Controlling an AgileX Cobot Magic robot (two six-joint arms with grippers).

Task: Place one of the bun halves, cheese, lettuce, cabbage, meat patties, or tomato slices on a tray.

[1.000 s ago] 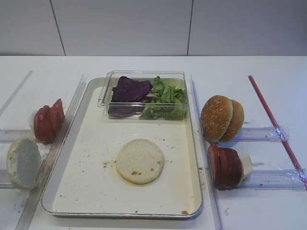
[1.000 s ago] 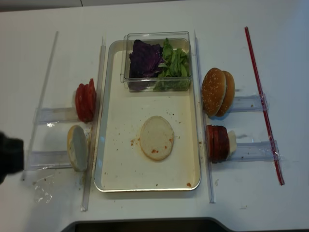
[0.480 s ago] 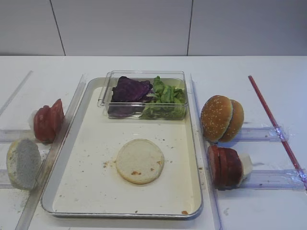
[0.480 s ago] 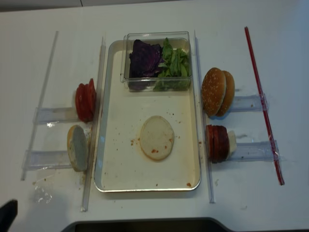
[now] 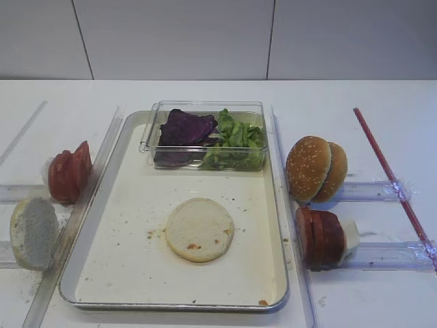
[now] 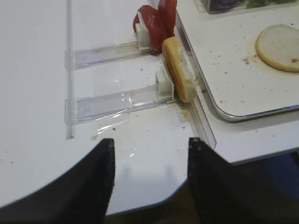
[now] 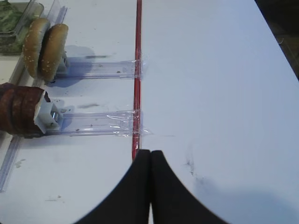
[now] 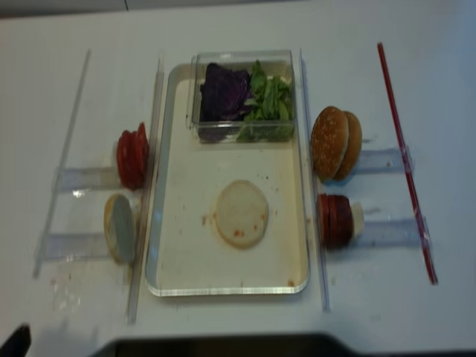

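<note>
One bun half [image 5: 200, 229] flat mid-tray [image 5: 130, 273] | clear box [image 5: 205, 145] upper centre | left gripper [image 6: 149, 173] jaws apart, empty | right gripper [image 7: 150, 186] jaws closed, empty

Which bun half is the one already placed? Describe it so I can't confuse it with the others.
Start at the big silver tray in the middle of the table. The placed bun half lies flat on its cream bottom, nearer the front than the clear box of greens. Unlike the upright greyish half and the sesame bun outside, it is a pale round disc.
</note>
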